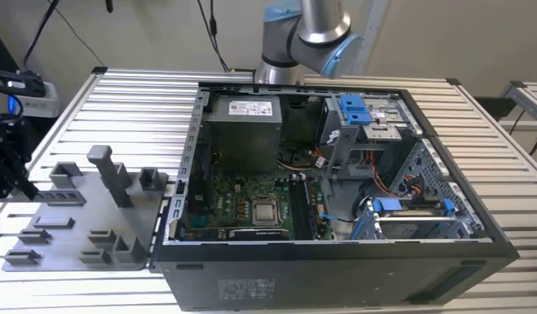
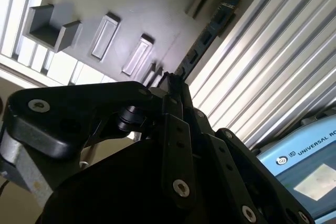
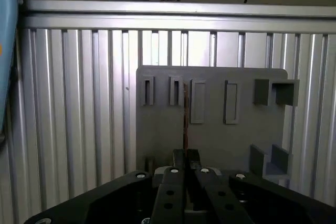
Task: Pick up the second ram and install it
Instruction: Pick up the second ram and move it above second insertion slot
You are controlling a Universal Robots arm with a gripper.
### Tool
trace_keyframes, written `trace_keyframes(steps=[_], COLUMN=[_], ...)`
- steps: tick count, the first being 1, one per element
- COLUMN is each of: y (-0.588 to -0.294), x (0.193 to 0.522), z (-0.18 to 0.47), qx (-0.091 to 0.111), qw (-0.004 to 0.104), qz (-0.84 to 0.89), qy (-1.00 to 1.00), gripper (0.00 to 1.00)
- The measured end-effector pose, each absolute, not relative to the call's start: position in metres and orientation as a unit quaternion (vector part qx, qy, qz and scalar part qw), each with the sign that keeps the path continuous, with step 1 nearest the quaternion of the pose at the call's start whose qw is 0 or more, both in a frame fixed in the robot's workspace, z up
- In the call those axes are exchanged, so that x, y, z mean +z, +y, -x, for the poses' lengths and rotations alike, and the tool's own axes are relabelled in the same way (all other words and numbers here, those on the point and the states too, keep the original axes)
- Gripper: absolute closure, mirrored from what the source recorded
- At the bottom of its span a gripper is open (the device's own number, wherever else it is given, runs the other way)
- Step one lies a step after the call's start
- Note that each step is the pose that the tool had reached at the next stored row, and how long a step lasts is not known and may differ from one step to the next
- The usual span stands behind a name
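One claw (image 3: 186, 153) is pinched narrow on the second ram (image 3: 185, 111), seen edge-on in the first wrist view against the gray holder plate (image 3: 157, 124) on the ribbed counter (image 3: 79, 103).

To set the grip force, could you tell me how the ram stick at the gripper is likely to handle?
The second ram looks thin and flat, so it is probably light and fairly stiff. Much of its length reaches past the gripper, so it could twist in the grip. Its exposed chips suggest fragility.

Open computer case (image 1: 338, 275) stands beside, perhaps touching, grey fixture plate (image 1: 63, 248).
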State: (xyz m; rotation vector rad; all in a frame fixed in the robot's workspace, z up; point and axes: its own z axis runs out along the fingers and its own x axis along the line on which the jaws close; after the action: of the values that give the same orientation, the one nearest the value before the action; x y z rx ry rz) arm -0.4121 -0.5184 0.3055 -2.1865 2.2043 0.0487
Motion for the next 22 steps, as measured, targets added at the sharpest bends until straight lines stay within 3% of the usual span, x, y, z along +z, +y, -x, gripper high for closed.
trace_keyframes(steps=[22], y=[-0.518], x=[0.33], z=[0.412], qx=[0.017], qw=[0.019], qz=[0.704], qy=[0.71], gripper=[0.86])
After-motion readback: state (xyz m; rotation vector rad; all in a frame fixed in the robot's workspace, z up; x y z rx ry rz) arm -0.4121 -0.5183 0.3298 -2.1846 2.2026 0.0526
